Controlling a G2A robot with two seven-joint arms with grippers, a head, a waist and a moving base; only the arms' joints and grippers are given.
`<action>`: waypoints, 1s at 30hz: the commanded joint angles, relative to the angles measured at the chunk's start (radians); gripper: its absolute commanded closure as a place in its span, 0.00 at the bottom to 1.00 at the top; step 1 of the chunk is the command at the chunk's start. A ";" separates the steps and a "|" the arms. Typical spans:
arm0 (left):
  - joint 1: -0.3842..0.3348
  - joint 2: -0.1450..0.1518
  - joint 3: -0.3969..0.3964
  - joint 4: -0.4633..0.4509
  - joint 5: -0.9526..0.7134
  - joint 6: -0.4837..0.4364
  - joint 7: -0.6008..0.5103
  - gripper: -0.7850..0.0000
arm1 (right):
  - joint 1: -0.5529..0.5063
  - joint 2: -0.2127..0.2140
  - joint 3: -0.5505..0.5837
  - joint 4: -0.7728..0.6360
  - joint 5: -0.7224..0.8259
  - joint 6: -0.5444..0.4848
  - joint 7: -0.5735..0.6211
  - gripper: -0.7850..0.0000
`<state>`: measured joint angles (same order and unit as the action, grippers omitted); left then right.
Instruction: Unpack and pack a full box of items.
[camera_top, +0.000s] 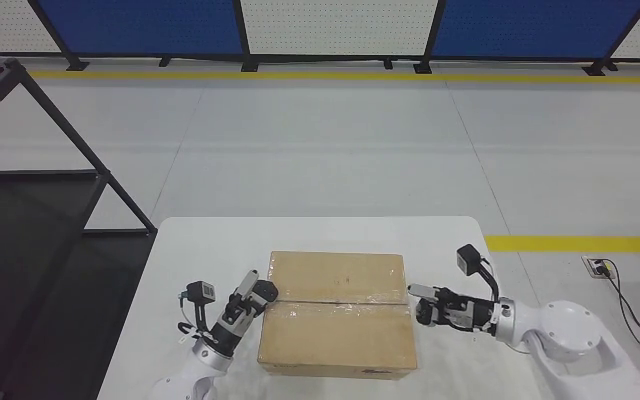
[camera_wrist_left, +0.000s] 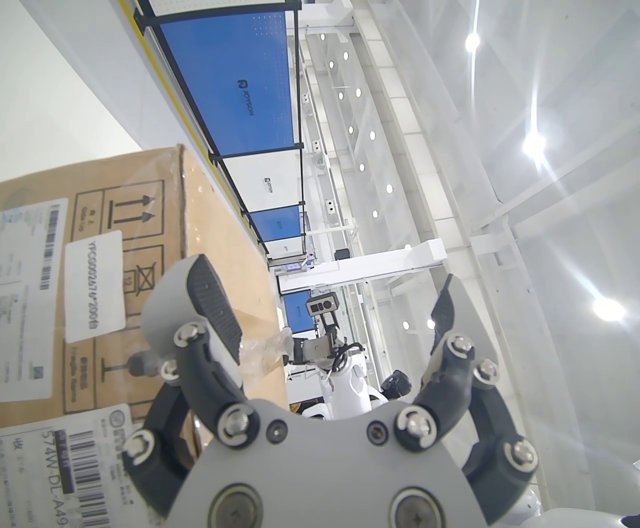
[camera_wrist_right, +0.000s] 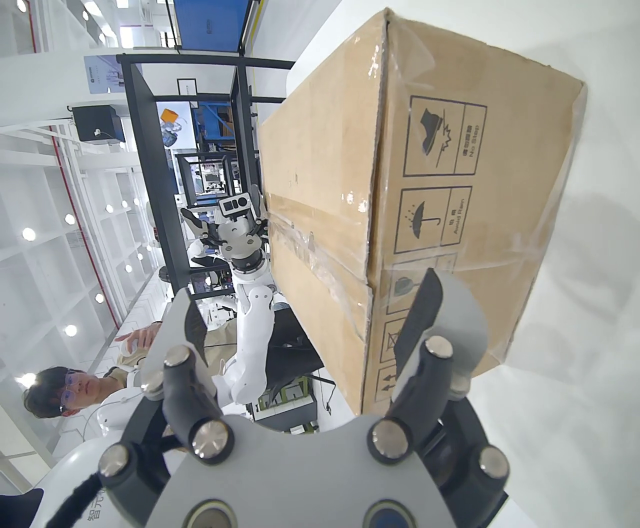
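A closed cardboard box (camera_top: 338, 312), taped along its top seam, sits in the middle of the white table (camera_top: 200, 250). My left gripper (camera_top: 263, 291) is at the box's left end, level with the seam. In the left wrist view this gripper (camera_wrist_left: 330, 310) is open, and one of its pads (camera_wrist_left: 215, 305) lies close to the labelled side of the box (camera_wrist_left: 100, 240) by a torn bit of tape. My right gripper (camera_top: 414, 294) is at the box's right end. It stands open (camera_wrist_right: 310, 320) just short of the box (camera_wrist_right: 325, 165), and nothing is between its fingers.
A black metal rack (camera_top: 60, 200) stands off the table's left side. Blue and white partition panels (camera_top: 140, 25) line the back behind a yellow floor stripe. A floor socket with a cable (camera_top: 600, 267) lies to the right. The table has free surface behind the box.
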<state>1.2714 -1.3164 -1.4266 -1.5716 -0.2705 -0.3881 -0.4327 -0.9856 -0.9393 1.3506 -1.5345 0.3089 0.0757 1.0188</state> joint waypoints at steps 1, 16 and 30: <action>-0.001 0.000 0.002 0.000 0.000 0.000 -0.001 0.00 | -0.010 0.002 0.015 -0.003 -0.009 0.008 -0.024 0.00; -0.001 0.003 0.010 0.010 -0.005 -0.006 0.004 0.00 | -0.097 -0.002 0.093 -0.141 0.115 -0.098 -0.174 0.00; 0.016 0.007 0.010 -0.018 0.007 -0.008 0.010 0.00 | -0.090 -0.018 0.031 -0.198 0.180 -0.148 -0.208 0.00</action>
<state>1.2878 -1.3098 -1.4169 -1.5884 -0.2647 -0.3969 -0.4246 -1.0851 -0.9552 1.3963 -1.7252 0.4905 -0.0775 0.8176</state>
